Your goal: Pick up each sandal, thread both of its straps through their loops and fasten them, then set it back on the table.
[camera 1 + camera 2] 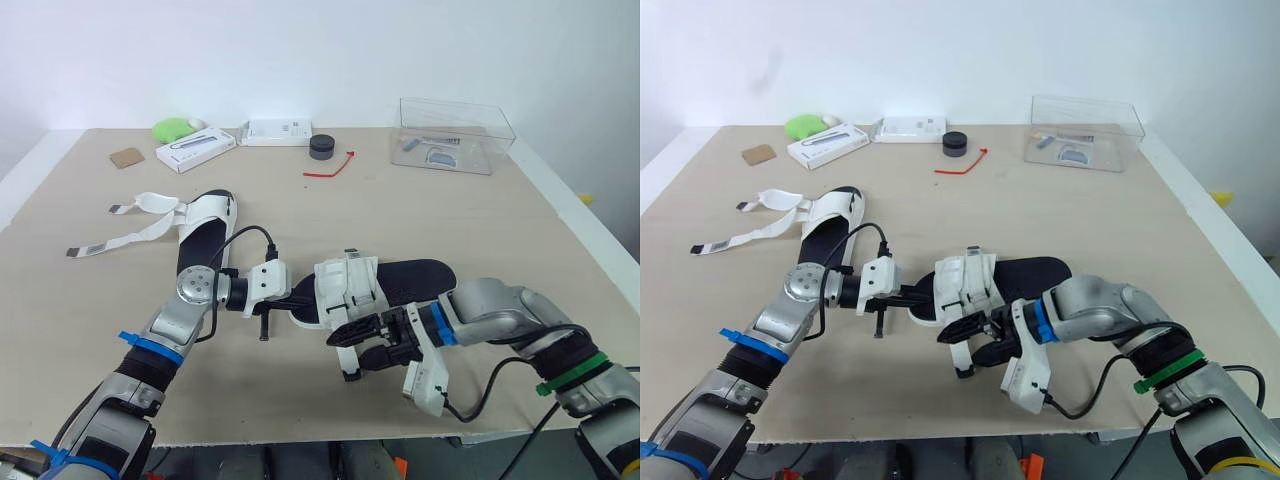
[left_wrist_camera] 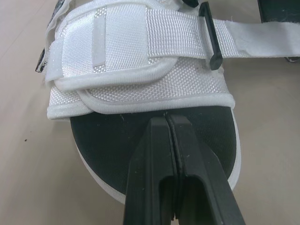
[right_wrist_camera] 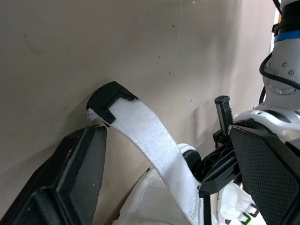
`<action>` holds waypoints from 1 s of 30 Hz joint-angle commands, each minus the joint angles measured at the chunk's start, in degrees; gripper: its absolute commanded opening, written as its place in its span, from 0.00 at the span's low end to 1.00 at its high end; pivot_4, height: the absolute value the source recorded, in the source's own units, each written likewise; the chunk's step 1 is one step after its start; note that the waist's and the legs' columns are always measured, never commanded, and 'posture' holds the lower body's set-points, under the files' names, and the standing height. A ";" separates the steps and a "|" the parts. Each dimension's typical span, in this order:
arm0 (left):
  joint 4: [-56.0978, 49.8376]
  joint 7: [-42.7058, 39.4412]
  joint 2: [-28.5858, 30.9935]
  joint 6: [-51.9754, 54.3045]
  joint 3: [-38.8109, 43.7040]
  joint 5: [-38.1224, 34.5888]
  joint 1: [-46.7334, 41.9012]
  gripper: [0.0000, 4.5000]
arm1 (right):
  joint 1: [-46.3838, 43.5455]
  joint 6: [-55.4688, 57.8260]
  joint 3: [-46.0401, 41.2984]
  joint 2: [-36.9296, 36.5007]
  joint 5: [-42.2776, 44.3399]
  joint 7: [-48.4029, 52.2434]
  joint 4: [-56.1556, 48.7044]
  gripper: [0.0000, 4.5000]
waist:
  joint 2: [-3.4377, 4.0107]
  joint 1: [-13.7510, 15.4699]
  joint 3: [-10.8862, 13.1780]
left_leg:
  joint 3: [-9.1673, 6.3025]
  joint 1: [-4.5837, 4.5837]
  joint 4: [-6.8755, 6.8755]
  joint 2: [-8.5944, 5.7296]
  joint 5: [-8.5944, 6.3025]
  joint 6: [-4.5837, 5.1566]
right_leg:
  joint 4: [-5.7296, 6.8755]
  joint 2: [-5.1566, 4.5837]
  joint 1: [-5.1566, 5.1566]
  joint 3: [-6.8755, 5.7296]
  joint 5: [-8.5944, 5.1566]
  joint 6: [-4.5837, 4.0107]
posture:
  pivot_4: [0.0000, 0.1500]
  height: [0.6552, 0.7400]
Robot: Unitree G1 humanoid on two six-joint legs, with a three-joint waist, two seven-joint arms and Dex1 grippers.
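A black-soled sandal [image 1: 400, 282] with a white upper lies mid-table, near the front edge. My left gripper [image 1: 292, 298] is shut, its tips [image 2: 167, 119] resting on the insole at the toe, just short of the unfastened front strap [image 2: 154, 37]. My right gripper [image 1: 365, 345] is open at the sandal's near side. A loose white strap [image 3: 150, 136] with a black tip [image 3: 108, 101] passes between its spread fingers [image 3: 79, 164] without being gripped. The second sandal [image 1: 205, 235] lies to the left, its two white straps [image 1: 135, 225] undone and spread on the table.
Along the far edge stand a clear plastic box [image 1: 455, 135], two white boxes [image 1: 195, 150] [image 1: 277, 132], a black round puck [image 1: 322, 146], a red tie [image 1: 330, 168], a green object [image 1: 172, 128] and a brown card [image 1: 127, 157]. The table's front edge [image 1: 300, 435] is close.
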 commanded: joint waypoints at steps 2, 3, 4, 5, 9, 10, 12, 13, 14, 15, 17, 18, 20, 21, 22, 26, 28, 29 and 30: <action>1.08 0.11 0.44 1.48 -1.55 2.26 1.85 0.00 | -1.15 2.22 0.35 0.58 1.22 0.30 -0.84 0.71 | 0.00 0.00 0.00 | 0.01 0.00 0.00 0.00 0.00 0.00 | 0.00 0.00 0.00 0.01 0.00 0.00 | 1.00 1.00; 1.00 0.13 0.38 1.56 -1.55 2.24 1.88 0.00 | -1.26 2.48 0.43 0.66 1.30 0.37 -0.80 0.64 | 0.00 0.00 0.00 | 0.01 0.00 0.00 0.00 0.00 0.00 | 0.00 0.00 0.00 0.01 0.00 0.00 | 1.00 1.00; 0.96 0.15 0.32 1.62 -1.55 2.22 1.88 0.00 | -1.30 2.61 0.53 0.60 1.45 0.47 -0.75 0.55 | 0.00 0.00 0.00 | 0.01 0.01 0.00 0.00 0.00 0.00 | 0.00 0.00 0.00 0.01 0.00 0.00 | 1.00 1.00; 0.93 0.19 0.29 1.66 -1.55 2.22 1.89 0.00 | -1.25 2.82 0.68 0.48 1.71 0.65 -0.72 0.48 | 0.00 0.00 0.00 | 0.01 0.00 0.00 0.00 0.00 0.00 | 0.00 0.00 0.00 0.01 0.00 0.00 | 1.00 1.00; 0.78 0.23 0.43 1.69 -1.46 2.19 2.06 0.00 | -0.52 4.13 1.23 0.31 3.69 1.41 -0.85 0.13 | 0.00 0.00 0.00 | 0.01 0.01 0.00 0.00 0.00 0.00 | 0.00 0.00 0.00 0.01 0.00 0.00 | 1.00 1.00; 0.72 0.25 0.46 1.71 -1.44 2.18 2.11 0.00 | -0.17 5.13 1.41 0.32 4.86 1.64 -1.04 0.04 | 0.00 0.00 0.00 | 0.01 0.01 0.00 0.00 0.00 0.00 | 0.00 0.00 0.00 0.01 0.00 0.00 | 1.00 1.00; 0.50 0.33 0.45 1.80 -1.45 2.17 2.28 0.00 | 1.31 10.33 1.49 0.51 10.29 2.56 -2.54 0.01 | 0.00 0.00 0.00 | 0.02 0.01 0.00 0.00 0.00 0.00 | 0.01 0.00 0.00 0.02 0.00 0.00 | 1.00 1.00; 0.44 0.32 0.46 1.84 -1.45 2.14 2.36 0.00 | 2.86 18.78 0.82 1.10 17.03 3.33 -5.25 0.01 | 0.00 0.00 0.00 | 0.01 0.01 0.00 0.00 0.00 0.00 | 0.01 0.00 0.00 0.01 0.00 0.00 | 1.00 1.00; 0.35 0.32 0.49 1.83 -1.49 2.14 2.49 0.00 | 4.12 29.57 0.00 1.57 24.79 4.12 -8.56 0.01 | -0.01 0.00 0.00 | 0.00 0.01 -0.01 0.00 0.00 0.00 | 0.01 0.00 0.01 0.01 0.00 -0.01 | 1.00 1.00; 0.28 0.31 0.52 1.81 -1.53 2.14 2.61 0.00 | 4.84 38.49 -0.69 1.83 31.22 4.76 -11.40 0.01 | -0.02 0.02 -0.01 | -0.01 0.01 -0.04 0.01 0.00 0.00 | 0.01 0.00 0.01 0.00 -0.02 -0.04 | 1.00 1.00; 0.25 0.31 0.51 1.76 -1.52 2.20 2.73 0.00 | 4.15 57.88 -3.54 3.26 42.65 2.93 -16.85 0.01 | -0.01 0.03 -0.01 | -0.02 0.02 -0.05 0.06 0.00 0.00 | 0.05 -0.04 0.00 0.08 0.00 -0.08 | 1.00 1.00; 0.37 0.32 0.45 1.72 -1.51 2.22 2.67 0.00 | 2.84 67.19 -5.11 4.10 47.80 1.11 -18.45 0.01 | -0.01 0.04 -0.01 | -0.01 0.02 -0.02 0.11 0.00 -0.01 | 0.06 -0.20 0.01 0.10 0.05 -0.15 | 1.00 1.00; 0.57 0.42 0.34 1.65 -1.56 2.23 2.52 0.00 | 0.38 81.51 -8.05 5.63 54.77 -1.87 -19.57 0.01 | -0.01 0.05 -0.01 | -0.02 0.03 0.00 0.14 0.02 -0.04 | 0.05 -0.29 0.01 -0.02 0.12 -0.21 | 1.00 1.00; 0.65 0.49 0.26 1.59 -1.61 2.25 2.45 0.00 | -0.60 85.96 -9.56 6.61 56.78 -3.11 -19.48 0.01 | -0.03 0.08 -0.02 | -0.01 0.03 0.03 0.17 0.05 -0.08 | 0.03 -0.37 0.01 -0.18 0.19 -0.29 | 1.00 1.00; 0.76 0.56 0.16 1.52 -1.66 2.27 2.38 0.00 | -1.63 90.65 -11.16 7.56 58.78 -4.35 -19.05 0.01 | -0.05 0.08 -0.01 | -0.04 0.02 0.03 0.18 0.06 -0.08 | 0.03 -0.38 0.01 -0.34 0.19 -0.31 | 1.00 1.00; 0.91 0.70 -0.24 1.38 -1.73 2.31 2.32 0.00 | -5.26 103.87 -15.93 10.61 61.11 -8.71 -14.72 0.01 | -0.04 0.13 -0.01 | -0.07 -0.09 -0.03 0.21 0.06 -0.09 | 0.03 -0.10 -0.10 -0.45 0.20 -0.28 | 1.00 1.00; 0.77 0.74 -0.32 1.35 -1.79 2.35 2.51 0.00 | -5.96 106.04 -16.33 11.09 59.18 -8.71 -13.05 0.01 | -0.04 0.17 -0.01 | -0.13 -0.18 -0.02 0.20 0.06 -0.08 | 0.03 -0.04 -0.13 -0.42 0.25 -0.14 | 1.00 1.00; 0.78 0.77 -0.35 1.31 -1.82 2.40 2.55 0.00 | -6.26 106.97 -16.25 11.21 58.33 -8.41 -12.33 0.01 | -0.04 0.16 -0.01 | -0.12 -0.20 -0.02 0.20 0.06 -0.08 | 0.01 -0.04 -0.13 -0.40 0.25 -0.12 | 1.00 1.00; 0.68 0.80 -0.37 1.34 -1.82 2.39 2.65 0.00 | -6.44 106.91 -15.85 11.26 57.02 -7.87 -11.76 0.01 | -0.04 0.16 -0.01 | -0.10 -0.21 -0.02 0.18 0.06 -0.08 | 0.00 -0.04 -0.14 -0.37 0.24 -0.08 | 1.00 1.00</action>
